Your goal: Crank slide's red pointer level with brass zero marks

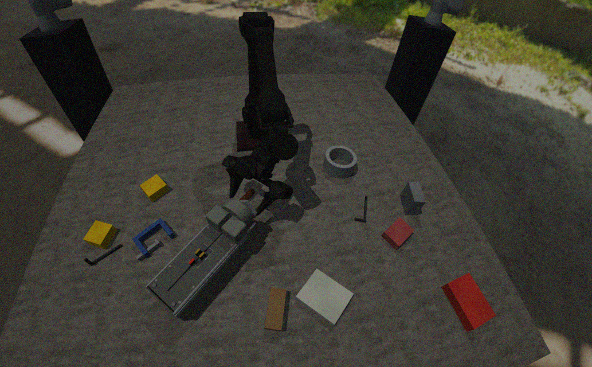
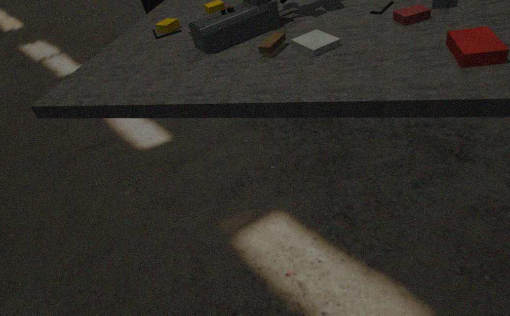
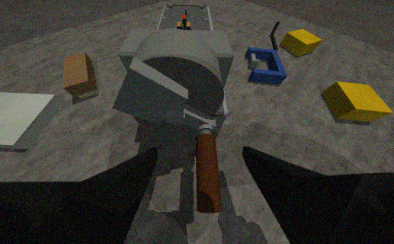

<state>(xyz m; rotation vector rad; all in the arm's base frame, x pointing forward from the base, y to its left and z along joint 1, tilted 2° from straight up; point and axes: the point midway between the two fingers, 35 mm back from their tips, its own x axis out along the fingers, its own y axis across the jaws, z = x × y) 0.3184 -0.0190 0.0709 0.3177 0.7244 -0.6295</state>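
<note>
The grey machine [image 1: 179, 278] [image 2: 233, 32] lies diagonally, its rounded housing [image 1: 239, 210] [image 3: 178, 43] at the arm's end. The slide's red pointer [image 1: 192, 261] [image 3: 184, 17] is off the brass zero marks [image 1: 199, 253] [image 3: 188, 25], a little beyond them on the side away from the crank. The crank's brown handle [image 3: 207, 171] [image 1: 247, 194] points toward my wrist camera. My gripper [image 3: 200, 151] [image 1: 245, 204] is open, with one finger on each side of the handle and a gap on both sides. It does not show in the exterior view.
A blue bracket [image 1: 148, 234] [image 3: 279, 69], two yellow blocks [image 1: 154, 186] [image 1: 101, 233] and a dark hex key [image 1: 104, 255] lie on one side. A brown block [image 1: 276, 308] and white slab [image 1: 324, 295] lie on the other. A grey ring [image 1: 340, 171] stands right of the arm.
</note>
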